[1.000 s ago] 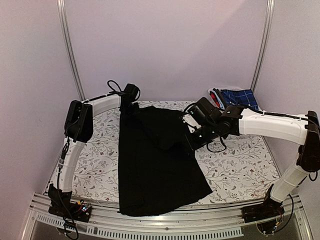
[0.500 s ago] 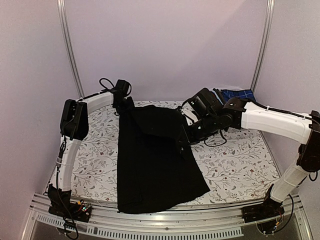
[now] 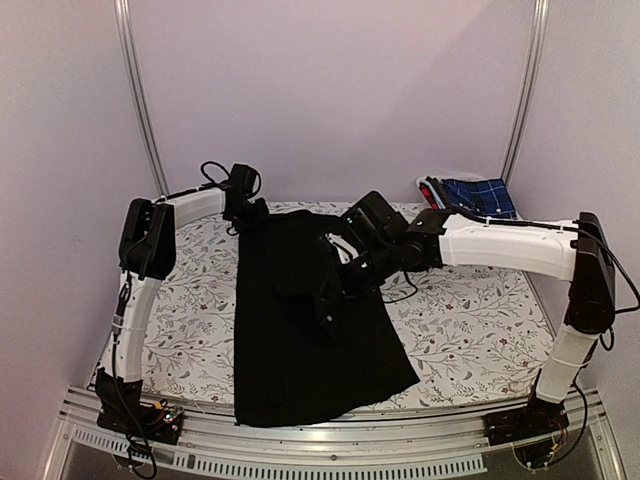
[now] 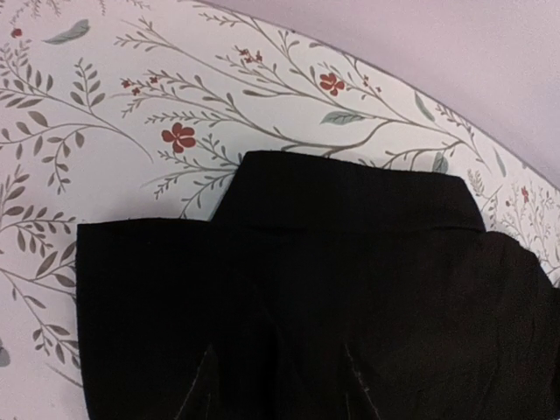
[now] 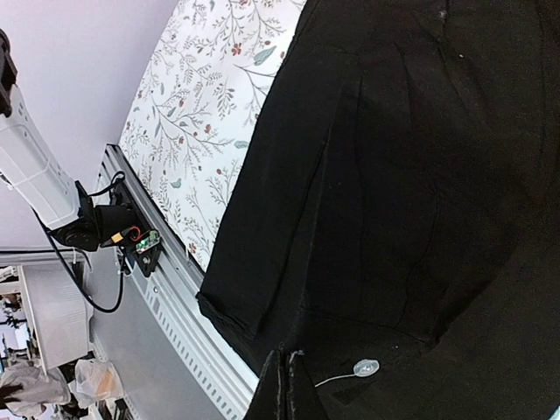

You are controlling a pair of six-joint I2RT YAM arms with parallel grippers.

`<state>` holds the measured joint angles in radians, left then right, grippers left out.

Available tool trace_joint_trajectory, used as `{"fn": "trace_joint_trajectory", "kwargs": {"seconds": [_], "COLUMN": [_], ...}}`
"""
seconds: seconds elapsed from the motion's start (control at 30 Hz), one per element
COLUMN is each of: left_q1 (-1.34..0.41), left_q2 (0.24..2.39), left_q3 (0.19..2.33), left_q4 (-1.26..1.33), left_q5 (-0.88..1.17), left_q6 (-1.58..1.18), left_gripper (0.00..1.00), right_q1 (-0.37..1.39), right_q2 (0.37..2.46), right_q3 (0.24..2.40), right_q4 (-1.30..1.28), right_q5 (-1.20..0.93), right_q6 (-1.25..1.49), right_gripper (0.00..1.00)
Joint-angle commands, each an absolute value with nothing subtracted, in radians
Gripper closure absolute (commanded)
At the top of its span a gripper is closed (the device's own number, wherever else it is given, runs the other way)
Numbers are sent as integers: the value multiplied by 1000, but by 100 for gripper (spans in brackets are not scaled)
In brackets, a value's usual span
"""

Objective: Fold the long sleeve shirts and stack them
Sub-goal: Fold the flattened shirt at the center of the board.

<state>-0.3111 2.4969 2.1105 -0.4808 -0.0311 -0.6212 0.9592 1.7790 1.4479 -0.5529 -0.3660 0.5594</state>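
A large black long sleeve shirt (image 3: 300,340) lies lengthwise on the flowered table (image 3: 470,330), collar at the far end. In the left wrist view its collar (image 4: 350,188) lies flat on the table. My left gripper (image 3: 247,207) sits at that collar end; its dark fingertips stand apart over the cloth, open (image 4: 278,354). My right gripper (image 3: 332,298) hovers over the shirt's middle, shut on a raised fold of the black cloth. Its fingers (image 5: 278,389) press together beside a pale button (image 5: 363,367) with a loose thread.
A folded blue plaid cloth (image 3: 480,193) with a red and white item (image 3: 432,190) beside it lies at the back right corner. The shirt's hem (image 5: 229,315) hangs near the metal rail (image 3: 330,455) at the table's near edge. Walls close in behind.
My right gripper has swung left and nearer across the shirt, carrying the black fold with it. My left gripper has opened at the collar end.
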Motion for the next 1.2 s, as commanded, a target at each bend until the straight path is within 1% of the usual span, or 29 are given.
{"fn": "trace_joint_trajectory", "kwargs": {"seconds": [0.0, 0.07, 0.17, 0.33, 0.53, 0.9, 1.17], "left_q1": [-291, -286, -281, -274, -266, -267, -266], "left_q2": [2403, 2371, 2312, 2209, 2136, 2080, 2050], "left_q3": [2069, 2044, 1976, 1836, 1710, 1575, 1515], "left_q4": [-463, -467, -455, -403, -356, -338, -325], "left_q5": [-9, 3, 31, 57, 109, 151, 153], "left_q6": [-577, -569, -562, -560, -568, -557, -550], "left_gripper": [51, 46, 42, 49, 66, 69, 71], "right_q1": [970, 977, 993, 999, 1018, 1067, 1094], "right_q2": [1828, 1848, 1869, 1889, 1917, 2035, 2078], "right_q3": [1498, 1521, 1551, 1605, 1663, 1683, 1666], "right_q4": [-454, -458, -471, -489, -495, -462, -424], "right_q5": [-478, -500, -524, -539, -554, -596, -609], "right_q6": [610, 616, 617, 632, 661, 687, 696], "right_gripper": [100, 100, 100, 100, 100, 100, 100]}}
